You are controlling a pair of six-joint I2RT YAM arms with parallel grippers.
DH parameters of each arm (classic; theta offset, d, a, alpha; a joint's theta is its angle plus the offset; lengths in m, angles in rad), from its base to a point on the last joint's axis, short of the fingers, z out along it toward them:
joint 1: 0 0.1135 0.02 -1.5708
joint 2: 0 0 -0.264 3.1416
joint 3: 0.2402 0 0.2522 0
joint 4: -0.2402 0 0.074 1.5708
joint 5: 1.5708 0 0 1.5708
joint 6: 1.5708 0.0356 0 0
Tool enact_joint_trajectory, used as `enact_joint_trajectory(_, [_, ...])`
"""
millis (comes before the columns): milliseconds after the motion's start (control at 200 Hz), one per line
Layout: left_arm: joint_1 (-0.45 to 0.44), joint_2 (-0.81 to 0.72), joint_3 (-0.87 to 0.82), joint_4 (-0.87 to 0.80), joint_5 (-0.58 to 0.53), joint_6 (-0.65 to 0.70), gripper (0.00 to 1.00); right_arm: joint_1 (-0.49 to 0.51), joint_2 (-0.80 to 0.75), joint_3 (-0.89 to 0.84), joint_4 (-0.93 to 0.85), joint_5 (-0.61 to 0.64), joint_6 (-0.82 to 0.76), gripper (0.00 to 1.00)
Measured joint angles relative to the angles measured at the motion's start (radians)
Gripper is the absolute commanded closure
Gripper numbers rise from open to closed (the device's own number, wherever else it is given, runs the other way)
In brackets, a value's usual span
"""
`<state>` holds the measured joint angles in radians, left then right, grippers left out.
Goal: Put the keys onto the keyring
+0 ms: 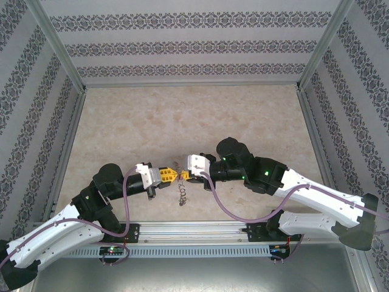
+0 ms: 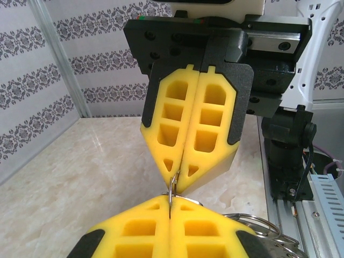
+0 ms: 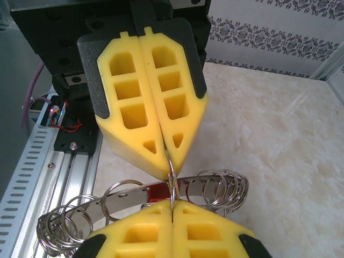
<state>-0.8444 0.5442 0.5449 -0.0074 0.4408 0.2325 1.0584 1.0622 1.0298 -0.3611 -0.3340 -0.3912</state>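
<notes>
Left arm (image 1: pixel 61 228) and right arm (image 1: pixel 304 188) bent inward from the near edge, left claw (image 1: pixel 171 176) and right claw (image 1: pixel 185 176) meeting tip to tip, yellow fingers (image 2: pixel 134 231) of both pressed together, each nipping one wire loop of the keyring (image 3: pixel 126 194)

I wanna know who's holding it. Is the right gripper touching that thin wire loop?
Touching. The right wrist view shows the wire loop of the keyring pinched between the fingertips of the shut right gripper.
</notes>
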Motion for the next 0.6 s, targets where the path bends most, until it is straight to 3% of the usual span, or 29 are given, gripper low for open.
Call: enact_joint_trajectory(600, [0.000,-0.001,0.002,0.001,0.000,0.000,1.00,-0.001,-0.001,0.005,-0.002,-0.008,0.027,1.00])
